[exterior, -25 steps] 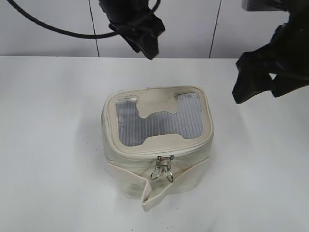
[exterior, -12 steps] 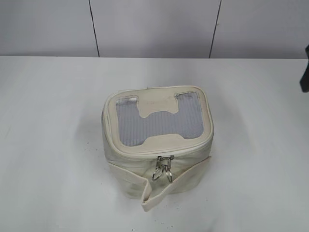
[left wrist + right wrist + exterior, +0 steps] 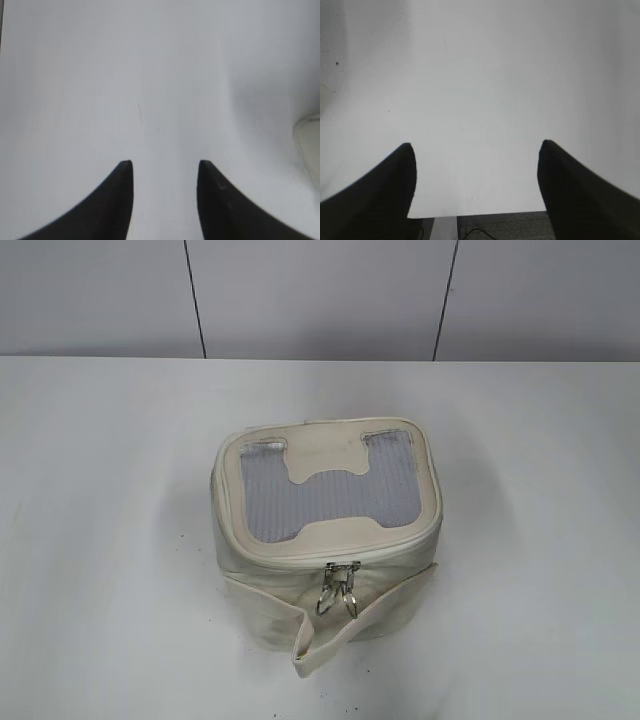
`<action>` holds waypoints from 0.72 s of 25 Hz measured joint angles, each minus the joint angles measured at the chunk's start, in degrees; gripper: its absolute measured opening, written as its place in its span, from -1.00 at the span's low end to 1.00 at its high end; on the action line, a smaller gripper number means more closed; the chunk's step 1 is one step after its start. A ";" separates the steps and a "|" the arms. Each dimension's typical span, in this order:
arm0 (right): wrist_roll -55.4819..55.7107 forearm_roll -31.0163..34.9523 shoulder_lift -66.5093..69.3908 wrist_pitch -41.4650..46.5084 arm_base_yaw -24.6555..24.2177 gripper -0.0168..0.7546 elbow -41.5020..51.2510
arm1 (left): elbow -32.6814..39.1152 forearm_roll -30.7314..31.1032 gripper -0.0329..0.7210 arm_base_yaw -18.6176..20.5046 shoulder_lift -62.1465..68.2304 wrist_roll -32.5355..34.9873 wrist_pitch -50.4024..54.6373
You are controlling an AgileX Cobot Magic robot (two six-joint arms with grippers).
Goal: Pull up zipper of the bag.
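Both claws are spread open over bare table: left gripper (image 3: 162,172), right gripper (image 3: 476,155), neither holding anything. Mid-table sits the bag (image 3: 328,540), soft cream fabric, probably light enough to slide when tugged. Its zipper (image 3: 340,562) looks closed, both sliders meeting at the front; those ring pulls (image 3: 338,596) seem the only firm handhold.

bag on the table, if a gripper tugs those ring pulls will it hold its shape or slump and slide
The bag looks like soft fabric: its side walls wrinkle and the strap sags loose, so it would probably slump. It sits free on the smooth white table, so a tug on the ring pulls would likely drag it. Its squat, boxy form makes tipping seem unlikely.
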 joint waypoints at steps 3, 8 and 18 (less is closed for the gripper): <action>0.00 0.04 -5.63 0.12 0.00 0.54 4.62 | 9.44 -0.85 -0.04 0.00 -9.96 -0.05 -1.24; 0.00 1.11 -17.39 0.18 0.00 0.41 12.72 | 22.91 -1.02 -0.05 0.00 -28.38 -0.05 -5.59; -0.14 1.65 -47.94 0.33 2.08 0.33 25.60 | 36.11 -1.27 -0.06 -0.24 -58.87 -0.05 -7.00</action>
